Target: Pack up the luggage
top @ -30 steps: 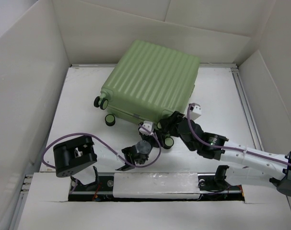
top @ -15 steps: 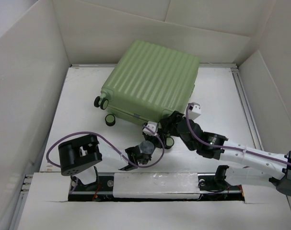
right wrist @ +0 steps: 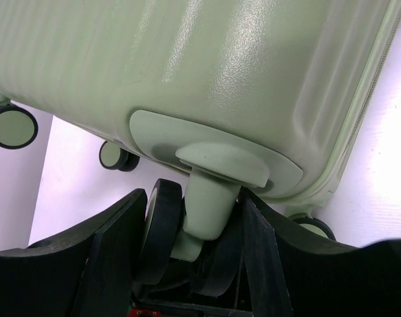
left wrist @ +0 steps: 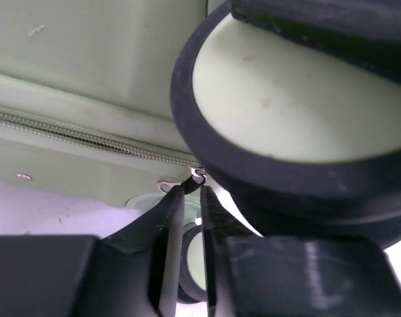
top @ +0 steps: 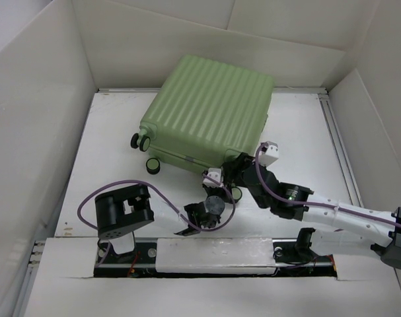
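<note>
The luggage is ribbed, glossy hard plastic.

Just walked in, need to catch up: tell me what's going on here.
Two robot arms work at the closed luggage lying on the table. The right hand clamps a caster wheel at its near corner. The left hand, fingers nearly together, is at the zipper pull; whether it pinches the pull is unclear.
</note>
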You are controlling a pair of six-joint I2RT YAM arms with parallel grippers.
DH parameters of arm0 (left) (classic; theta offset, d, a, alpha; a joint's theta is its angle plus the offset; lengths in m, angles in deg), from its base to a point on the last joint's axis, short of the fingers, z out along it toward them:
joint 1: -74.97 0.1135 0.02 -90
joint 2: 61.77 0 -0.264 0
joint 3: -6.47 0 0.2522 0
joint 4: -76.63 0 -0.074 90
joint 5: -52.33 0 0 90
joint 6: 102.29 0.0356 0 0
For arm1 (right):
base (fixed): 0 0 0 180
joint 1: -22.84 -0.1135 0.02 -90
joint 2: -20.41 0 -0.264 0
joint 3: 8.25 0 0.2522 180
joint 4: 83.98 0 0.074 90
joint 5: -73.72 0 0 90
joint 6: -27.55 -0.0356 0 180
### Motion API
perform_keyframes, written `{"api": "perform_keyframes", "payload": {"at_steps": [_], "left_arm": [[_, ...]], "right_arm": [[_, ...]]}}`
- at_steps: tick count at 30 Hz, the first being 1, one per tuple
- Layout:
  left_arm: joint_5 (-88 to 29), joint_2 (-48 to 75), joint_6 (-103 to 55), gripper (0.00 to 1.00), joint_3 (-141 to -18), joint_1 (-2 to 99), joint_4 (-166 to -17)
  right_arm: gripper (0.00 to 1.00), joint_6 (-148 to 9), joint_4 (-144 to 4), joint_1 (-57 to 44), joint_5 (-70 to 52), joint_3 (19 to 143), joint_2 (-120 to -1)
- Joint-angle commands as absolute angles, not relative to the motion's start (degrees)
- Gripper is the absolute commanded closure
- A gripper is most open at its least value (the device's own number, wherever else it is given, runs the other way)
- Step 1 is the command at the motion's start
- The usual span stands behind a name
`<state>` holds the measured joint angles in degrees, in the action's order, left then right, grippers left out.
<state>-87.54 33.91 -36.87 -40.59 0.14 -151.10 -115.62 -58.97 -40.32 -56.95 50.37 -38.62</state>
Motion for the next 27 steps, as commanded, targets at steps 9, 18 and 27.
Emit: {"api": "perform_keyframes", "payload": {"at_steps": [9, 18, 27], "left_arm": [[-103.31, 32.54, -38.76, 1.0, -42.55, 0.52, -156.75], [-106.58, 24.8, -32.41, 1.0, -31.21, 2.1, -163.44], [-91.16, 15.57, -37.87, 1.0, -26.72, 3.08, -153.69]], "right_arm": [[1.0, -116.51, -63.45, -45.89, -48.35, 47.08, -36.02], [1.0, -118.26, -55.19, -45.36, -53.45, 44.36, -28.9], [1.0, -119.41, -50.8, -44.75, -54.0, 41.02, -23.01]]}}
